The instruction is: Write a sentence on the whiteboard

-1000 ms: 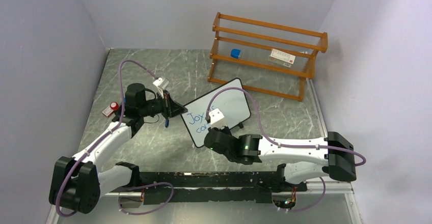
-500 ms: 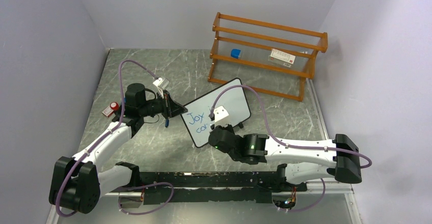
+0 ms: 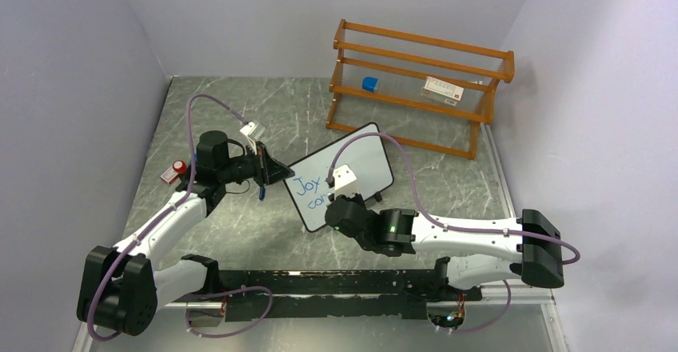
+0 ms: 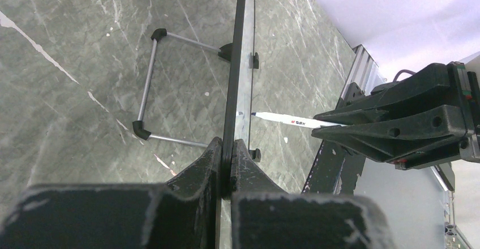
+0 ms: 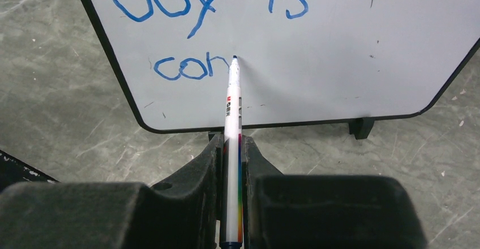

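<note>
The right gripper (image 5: 232, 147) is clamping a marker (image 5: 232, 107) against the whiteboard (image 5: 351, 51) while the left gripper (image 4: 226, 150) is pinching its edge. The sentence (image 5: 209, 11) is reading "Joy is con", apparently half done.

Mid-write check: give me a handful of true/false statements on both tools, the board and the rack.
1. The left tool clamps the whiteboard by its edge. True.
2. The right tool holds a marker with its tip at the board. True.
3. The sentence has "contagious" finished. False: the second line reads only "con", with a next stroke begun.
4. The whiteboard lies flat. False: it stands up on its lower edge.
5. The rack is empty. False: it holds a blue item and a white box.
</note>
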You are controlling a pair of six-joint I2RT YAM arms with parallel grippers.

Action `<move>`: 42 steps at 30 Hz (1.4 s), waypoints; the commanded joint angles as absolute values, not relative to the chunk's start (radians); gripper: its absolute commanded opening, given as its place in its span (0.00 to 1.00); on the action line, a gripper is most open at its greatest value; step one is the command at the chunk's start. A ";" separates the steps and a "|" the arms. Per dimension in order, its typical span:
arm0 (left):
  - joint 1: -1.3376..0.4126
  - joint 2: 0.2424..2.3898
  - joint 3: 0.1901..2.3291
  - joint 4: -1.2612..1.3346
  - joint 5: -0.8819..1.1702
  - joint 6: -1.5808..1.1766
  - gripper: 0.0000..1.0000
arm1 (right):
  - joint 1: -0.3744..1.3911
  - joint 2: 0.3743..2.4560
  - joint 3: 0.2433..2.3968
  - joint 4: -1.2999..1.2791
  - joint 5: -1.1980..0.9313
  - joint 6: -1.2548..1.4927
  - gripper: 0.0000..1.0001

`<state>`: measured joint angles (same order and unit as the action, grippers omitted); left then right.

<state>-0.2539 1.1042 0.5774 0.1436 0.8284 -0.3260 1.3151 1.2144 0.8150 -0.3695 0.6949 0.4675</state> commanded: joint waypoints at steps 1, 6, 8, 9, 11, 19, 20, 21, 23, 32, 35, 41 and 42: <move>-0.238 1.121 0.560 0.078 0.727 -0.264 0.05 | 1.306 1.230 0.809 -0.337 0.695 0.460 0.00; -0.238 1.121 0.560 0.077 0.727 -0.264 0.05 | 1.301 1.238 0.807 -0.332 0.689 0.457 0.00; -0.237 1.121 0.560 0.077 0.729 -0.265 0.05 | 1.297 1.240 0.805 -0.333 0.688 0.457 0.00; -0.238 1.121 0.560 0.076 0.729 -0.264 0.05 | 1.295 1.239 0.803 -0.332 0.689 0.458 0.00; -0.237 1.120 0.560 0.077 0.727 -0.265 0.05 | 1.291 1.242 0.799 -0.330 0.684 0.458 0.00; -0.238 1.122 0.560 0.079 0.730 -0.264 0.05 | 1.283 1.256 0.803 -0.335 0.676 0.451 0.00; -0.238 1.121 0.559 0.078 0.730 -0.264 0.05 | 1.282 1.257 0.802 -0.336 0.678 0.451 0.00; -0.238 1.121 0.558 0.078 0.729 -0.264 0.05 | 1.282 1.257 0.804 -0.338 0.680 0.452 0.00; -0.238 1.121 0.558 0.080 0.729 -0.265 0.05 | 1.282 1.254 0.805 -0.343 0.689 0.454 0.00; -0.238 1.123 0.560 0.078 0.729 -0.264 0.05 | 1.270 1.228 0.798 -0.360 0.711 0.463 0.00; -0.238 1.122 0.560 0.079 0.729 -0.264 0.05 | 1.264 1.223 0.795 -0.365 0.712 0.465 0.00; -0.238 1.124 0.560 0.079 0.729 -0.264 0.05 | 1.253 1.215 0.790 -0.373 0.711 0.471 0.00; -0.238 1.124 0.560 0.078 0.729 -0.265 0.05 | 1.252 1.215 0.789 -0.374 0.712 0.473 0.00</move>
<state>-0.2535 1.1042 0.5774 0.1429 0.8268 -0.3248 1.2709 1.2243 0.8074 -0.3679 0.6746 0.4568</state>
